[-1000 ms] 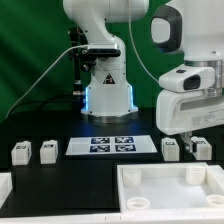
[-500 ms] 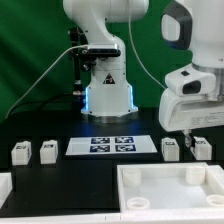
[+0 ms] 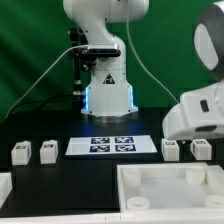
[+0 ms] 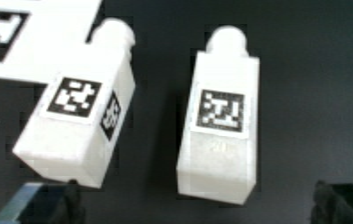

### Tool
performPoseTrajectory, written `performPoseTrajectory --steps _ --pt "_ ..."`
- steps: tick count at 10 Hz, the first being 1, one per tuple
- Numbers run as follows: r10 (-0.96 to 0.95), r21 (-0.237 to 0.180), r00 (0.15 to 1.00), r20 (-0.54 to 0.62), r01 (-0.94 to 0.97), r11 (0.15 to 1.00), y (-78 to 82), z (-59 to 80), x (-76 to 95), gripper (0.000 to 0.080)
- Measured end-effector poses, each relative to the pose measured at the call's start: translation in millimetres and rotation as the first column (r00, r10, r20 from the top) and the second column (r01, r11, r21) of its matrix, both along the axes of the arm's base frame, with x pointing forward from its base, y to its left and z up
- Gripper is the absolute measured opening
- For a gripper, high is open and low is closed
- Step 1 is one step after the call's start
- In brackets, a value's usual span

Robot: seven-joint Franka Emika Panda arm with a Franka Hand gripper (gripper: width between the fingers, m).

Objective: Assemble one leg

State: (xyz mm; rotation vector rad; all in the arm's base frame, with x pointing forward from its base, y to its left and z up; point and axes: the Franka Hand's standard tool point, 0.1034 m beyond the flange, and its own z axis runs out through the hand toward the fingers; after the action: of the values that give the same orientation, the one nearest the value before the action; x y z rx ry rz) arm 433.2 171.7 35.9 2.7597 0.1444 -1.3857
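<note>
Lying beside the marker board [image 3: 112,146] — one leg [image 3: 171,149], second leg [image 3: 201,150] alongside.

2 tagged white legs [image 4: 80,120] [image 4: 223,120] side by side

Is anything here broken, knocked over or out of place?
Nothing stands out. Two legs at the exterior view's left and two more legs at its right lie in tidy pairs beside the marker board; the white panel looks undamaged.
</note>
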Motion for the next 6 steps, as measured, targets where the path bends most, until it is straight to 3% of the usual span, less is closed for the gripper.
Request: performPoseTrajectory --steps 4,6 --pt "-0.035 -0.091 0.999 -0.004 0.034 0.995 10.2 -19.1 -33.0 0.0649" --pt "-0.034 -0.098 0.999 -0.012 0.032 0.995 8.1 -27.4 -44.7 0.0649"
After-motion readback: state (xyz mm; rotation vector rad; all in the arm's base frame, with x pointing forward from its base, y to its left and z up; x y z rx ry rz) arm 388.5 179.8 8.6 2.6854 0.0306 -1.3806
